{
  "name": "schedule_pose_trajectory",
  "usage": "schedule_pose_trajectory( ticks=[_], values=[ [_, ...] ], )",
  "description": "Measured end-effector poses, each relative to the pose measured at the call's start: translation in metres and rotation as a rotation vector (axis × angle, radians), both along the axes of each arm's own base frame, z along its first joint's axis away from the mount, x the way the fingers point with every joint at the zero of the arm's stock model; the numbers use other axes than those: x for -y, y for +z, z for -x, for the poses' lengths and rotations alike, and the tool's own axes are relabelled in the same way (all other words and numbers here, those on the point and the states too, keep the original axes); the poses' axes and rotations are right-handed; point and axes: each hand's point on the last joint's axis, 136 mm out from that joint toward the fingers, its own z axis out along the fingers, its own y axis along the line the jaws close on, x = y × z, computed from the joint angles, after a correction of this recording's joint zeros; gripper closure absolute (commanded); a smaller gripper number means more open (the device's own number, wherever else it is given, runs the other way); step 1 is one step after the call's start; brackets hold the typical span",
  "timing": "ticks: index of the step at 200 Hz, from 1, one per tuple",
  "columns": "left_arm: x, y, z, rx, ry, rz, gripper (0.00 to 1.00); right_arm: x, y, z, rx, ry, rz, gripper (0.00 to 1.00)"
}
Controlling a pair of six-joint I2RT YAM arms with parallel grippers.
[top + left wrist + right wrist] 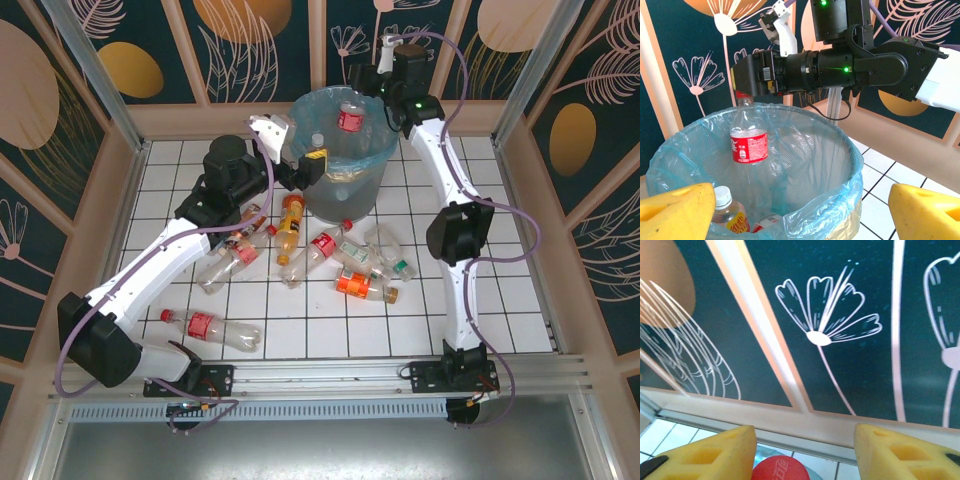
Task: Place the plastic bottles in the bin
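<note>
Closest to my left wrist lens are the two yellow fingers (677,210) of the left pincer (801,210), spread wide with nothing between them, hovering just above the near rim of the bin (840,150). Beyond them I look into the light-blue bag lining. A white-capped bottle (727,210) with an orange label lies at the bottom, and beside it I see a scrap of red label I cannot make out properly. Over the far side of the bin the right pincer (802,452) stands about half closed on the top of a red-labelled bottle (749,145). That bottle hangs upright, with its body already below the rim and inside the bag. From the right wrist I see a round red part of it sitting between the yellow pads. In the overhead view the bin stands at the far middle of the white tiled desk (480,300), with both arms reaching to it from either side. The loose bottles (325,245) lie scattered on the desk just in front of the bin, between the arms. A lone bottle (210,328) with a red cap lies on its side well apart from them, near the left arm's base.
</note>
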Motion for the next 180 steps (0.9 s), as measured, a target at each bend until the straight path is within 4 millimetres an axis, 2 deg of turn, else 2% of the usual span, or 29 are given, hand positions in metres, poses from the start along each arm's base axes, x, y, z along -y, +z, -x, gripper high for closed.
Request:
schedule_pose_trajectory(
  ticks=[65,101,140,162,180],
  values=[
    [0.000,0.000,0.000,-0.001,0.001,0.000,0.10,-0.013,-0.004,0.007,-0.029,0.107,-0.048,0.33],
    [0.000,-0.002,-0.001,-0.003,0.004,-0.002,0.10,-0.018,-0.008,0.009,-0.040,0.140,-0.058,0.41],
    [0.001,-0.004,-0.002,-0.008,0.005,-0.006,0.10,-0.017,-0.014,0.008,-0.052,0.137,-0.055,0.42],
    [0.000,-0.007,-0.004,-0.012,0.011,-0.009,0.10,-0.017,-0.020,0.005,-0.059,0.134,-0.051,0.49],
    [0.000,-0.008,-0.004,-0.012,0.015,-0.012,0.10,-0.015,-0.021,0.003,-0.051,0.131,-0.042,0.61]
  ],
)
